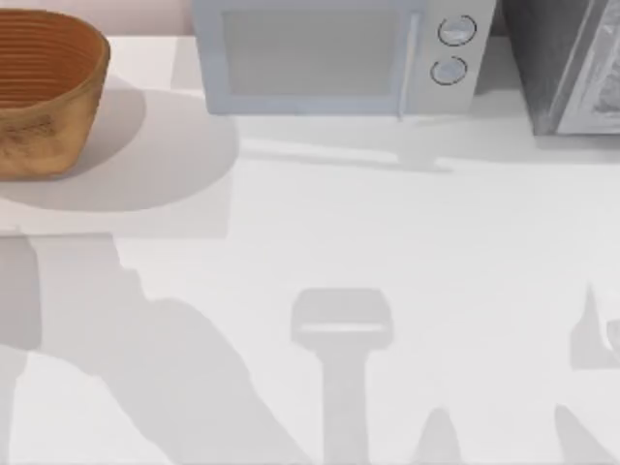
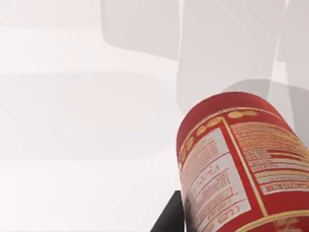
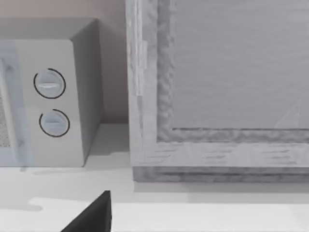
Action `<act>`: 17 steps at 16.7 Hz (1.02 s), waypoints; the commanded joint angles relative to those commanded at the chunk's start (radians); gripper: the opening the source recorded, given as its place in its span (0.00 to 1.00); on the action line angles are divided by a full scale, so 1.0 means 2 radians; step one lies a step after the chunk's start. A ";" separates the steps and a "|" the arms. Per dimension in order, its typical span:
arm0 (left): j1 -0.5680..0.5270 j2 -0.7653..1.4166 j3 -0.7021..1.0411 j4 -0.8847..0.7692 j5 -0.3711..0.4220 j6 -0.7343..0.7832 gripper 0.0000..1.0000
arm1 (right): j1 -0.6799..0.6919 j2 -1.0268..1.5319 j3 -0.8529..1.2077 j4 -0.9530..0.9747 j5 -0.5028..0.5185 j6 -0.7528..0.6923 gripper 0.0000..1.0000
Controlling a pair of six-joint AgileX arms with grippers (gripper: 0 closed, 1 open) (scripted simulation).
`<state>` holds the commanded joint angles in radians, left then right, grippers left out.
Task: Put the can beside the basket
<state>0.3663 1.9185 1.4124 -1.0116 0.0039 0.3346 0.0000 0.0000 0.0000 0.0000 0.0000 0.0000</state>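
Observation:
The can [image 2: 236,164], red with gold trim and a white label panel, sits tilted and very close in the left wrist view. My left gripper [image 2: 227,220] is shut on it, with one dark finger [image 2: 169,217] showing against its side, and the white table lies well below. The basket [image 1: 44,87], a large tan wicker bowl with a ribbed orange-brown inside, stands at the table's far left corner in the top view. A dark part of my right gripper [image 3: 91,215] shows low in the right wrist view, facing the back of the table.
A white microwave [image 1: 339,53] with two round knobs stands along the back edge, also seen as the microwave [image 3: 48,96] from the right wrist. A grey framed box [image 1: 567,63] stands at the back right. Arm shadows fall across the front of the table [image 1: 310,242].

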 joint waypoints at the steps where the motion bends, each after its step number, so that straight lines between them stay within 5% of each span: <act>1: -0.006 0.003 -0.001 0.003 -0.002 -0.003 0.00 | 0.000 0.000 0.000 0.000 0.000 0.000 1.00; 11: -0.065 0.009 -0.011 -0.004 -0.005 -0.036 0.00 | 0.000 0.000 0.000 0.000 0.000 0.000 1.00; 17: -0.065 0.009 -0.011 -0.004 -0.005 -0.036 0.45 | 0.000 0.000 0.000 0.000 0.000 0.000 1.00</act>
<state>0.2371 1.9374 1.3898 -1.0205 -0.0063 0.2629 0.0000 0.0000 0.0000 0.0000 0.0000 0.0000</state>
